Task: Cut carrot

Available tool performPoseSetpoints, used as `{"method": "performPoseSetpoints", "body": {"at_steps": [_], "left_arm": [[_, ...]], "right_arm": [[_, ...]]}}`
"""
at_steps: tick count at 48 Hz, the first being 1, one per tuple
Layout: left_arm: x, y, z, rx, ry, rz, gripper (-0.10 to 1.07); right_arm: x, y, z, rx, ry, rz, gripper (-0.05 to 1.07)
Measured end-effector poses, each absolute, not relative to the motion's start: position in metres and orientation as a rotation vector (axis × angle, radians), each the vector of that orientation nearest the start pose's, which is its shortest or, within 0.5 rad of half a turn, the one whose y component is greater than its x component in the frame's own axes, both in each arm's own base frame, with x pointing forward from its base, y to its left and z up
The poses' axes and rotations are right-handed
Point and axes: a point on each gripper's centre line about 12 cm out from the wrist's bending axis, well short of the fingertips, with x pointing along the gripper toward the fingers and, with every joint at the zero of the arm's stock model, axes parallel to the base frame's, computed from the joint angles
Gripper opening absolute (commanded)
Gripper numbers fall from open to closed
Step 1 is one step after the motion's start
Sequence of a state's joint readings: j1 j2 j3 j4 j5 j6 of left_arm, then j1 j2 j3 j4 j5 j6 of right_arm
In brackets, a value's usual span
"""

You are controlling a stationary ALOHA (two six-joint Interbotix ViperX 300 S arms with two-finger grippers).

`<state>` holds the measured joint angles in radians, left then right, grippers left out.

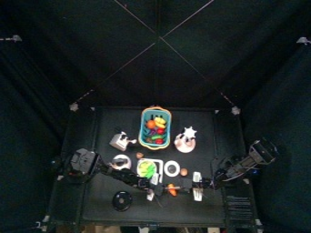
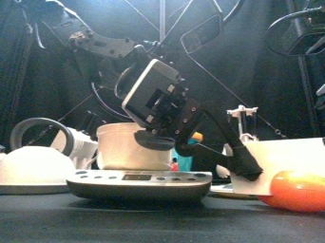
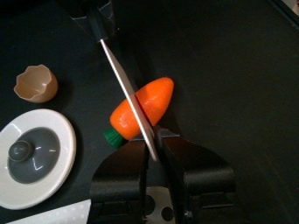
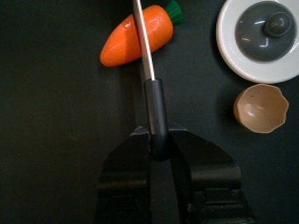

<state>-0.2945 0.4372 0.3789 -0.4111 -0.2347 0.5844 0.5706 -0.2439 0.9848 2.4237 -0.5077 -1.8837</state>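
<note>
The carrot (image 3: 142, 107) is a bright orange toy with a green stub, lying on the black table. It also shows in the right wrist view (image 4: 136, 38) and, tiny, in the top view (image 1: 179, 188). A knife (image 4: 142, 44) lies with its thin blade across the carrot. My right gripper (image 4: 153, 144) is shut on the knife's black handle (image 4: 153, 105). My left gripper (image 3: 156, 171) is at the other end, its jaws close together around the blade's tip (image 3: 149, 149). In the top view the left gripper (image 1: 153, 187) and right gripper (image 1: 201, 183) face each other across the carrot.
A brown eggshell half (image 4: 260, 106) and a white plate (image 4: 236, 44) with a grey piece stand beside the knife. A green basket (image 1: 155, 127) of toy produce stands at the back. A scale (image 2: 140, 185), a white cup (image 2: 127, 144), a kettle (image 2: 38, 157) and the orange carrot (image 2: 299, 191) fill the front.
</note>
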Motion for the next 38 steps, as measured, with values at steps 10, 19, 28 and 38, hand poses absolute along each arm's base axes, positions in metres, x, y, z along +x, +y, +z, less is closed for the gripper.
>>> {"method": "performPoseSetpoints", "body": {"at_steps": [10, 19, 28, 38], "left_arm": [[0.465, -0.13, 0.086, 0.296, 0.579, -0.251, 0.54], [0.465, -0.129, 0.083, 0.292, 0.59, -0.25, 0.54], [0.466, -0.128, 0.083, 0.297, 0.589, -0.251, 0.54], [0.466, -0.129, 0.088, 0.32, 0.574, -0.264, 0.54]], "right_arm": [[0.235, 0.103, 0.127, 0.06, 1.037, -0.107, 0.44], [0.236, 0.102, 0.128, 0.063, 1.036, -0.111, 0.44], [0.237, 0.102, 0.128, 0.058, 1.032, -0.109, 0.44], [0.238, 0.102, 0.14, 0.066, 0.988, -0.091, 0.44]]}}
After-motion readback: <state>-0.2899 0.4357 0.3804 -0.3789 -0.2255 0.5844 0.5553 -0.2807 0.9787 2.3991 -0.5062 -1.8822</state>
